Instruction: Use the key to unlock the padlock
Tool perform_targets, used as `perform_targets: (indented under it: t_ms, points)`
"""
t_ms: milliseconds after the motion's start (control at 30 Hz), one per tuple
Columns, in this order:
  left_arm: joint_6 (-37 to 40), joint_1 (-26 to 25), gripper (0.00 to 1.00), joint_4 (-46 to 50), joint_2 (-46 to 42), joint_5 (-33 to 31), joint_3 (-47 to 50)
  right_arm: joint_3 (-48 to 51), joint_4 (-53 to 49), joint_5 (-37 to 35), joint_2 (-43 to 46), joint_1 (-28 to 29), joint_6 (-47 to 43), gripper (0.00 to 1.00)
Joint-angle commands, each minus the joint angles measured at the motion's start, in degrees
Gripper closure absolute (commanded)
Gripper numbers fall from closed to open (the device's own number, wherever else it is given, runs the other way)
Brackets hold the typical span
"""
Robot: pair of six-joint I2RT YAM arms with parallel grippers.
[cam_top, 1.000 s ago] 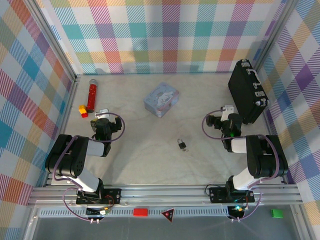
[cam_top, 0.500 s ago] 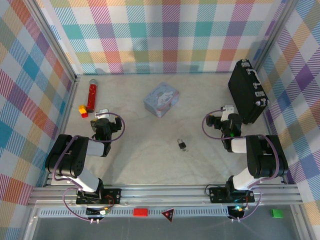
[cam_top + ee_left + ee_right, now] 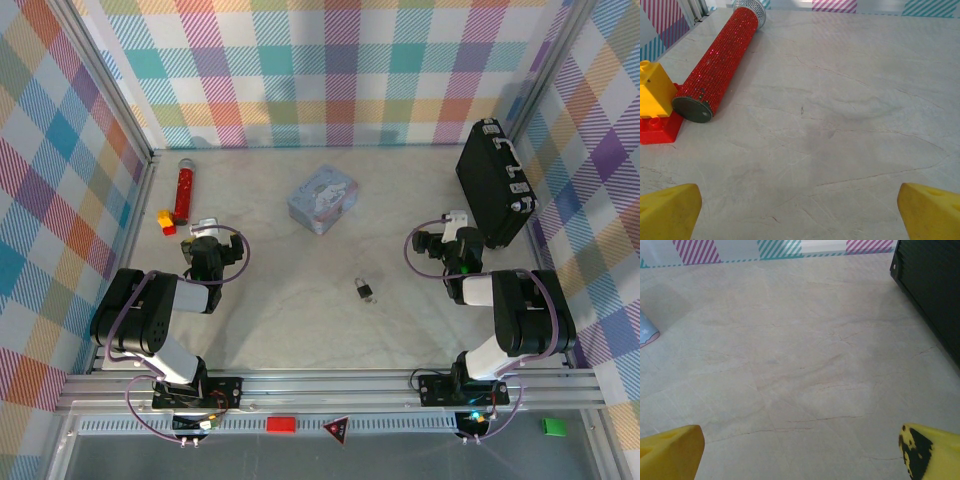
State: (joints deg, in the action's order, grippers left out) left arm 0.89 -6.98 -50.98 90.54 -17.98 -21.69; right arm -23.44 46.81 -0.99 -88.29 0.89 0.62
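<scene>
From above, you see the padlock (image 3: 366, 290) lying on the bare table (image 3: 300, 320), between your two arms and a little nearer the right one, well apart from both grippers. The pale blue-grey box (image 3: 323, 198) sits farther back, apart from the lock. Your left gripper (image 3: 203, 227) points toward the far wall, near a red glitter tube (image 3: 184, 188) and a yellow and red block (image 3: 165, 220) by the left wall. Your right gripper (image 3: 456, 220) stands just beside the black case (image 3: 493, 183). In the left wrist view, your yellow fingertips (image 3: 667, 212) sit at the two bottom corners, spread wide with nothing between them but table; the tube lies ahead to the left, its dark end cap just beside the blocks. In the right wrist view, the yellow fingertips (image 3: 670, 450) are likewise spread wide and hold nothing, the right one marked black; the case edge fills the upper right, and a corner of the box shows at the left.
</scene>
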Motion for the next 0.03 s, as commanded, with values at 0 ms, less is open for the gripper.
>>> perform_targets:
  t_ms: [0]
  points:
    - [-0.62,0.41,0.00,-0.50,-0.02,0.58,-0.91,-0.07,0.72,0.15,0.50,-0.40,0.43,0.01]
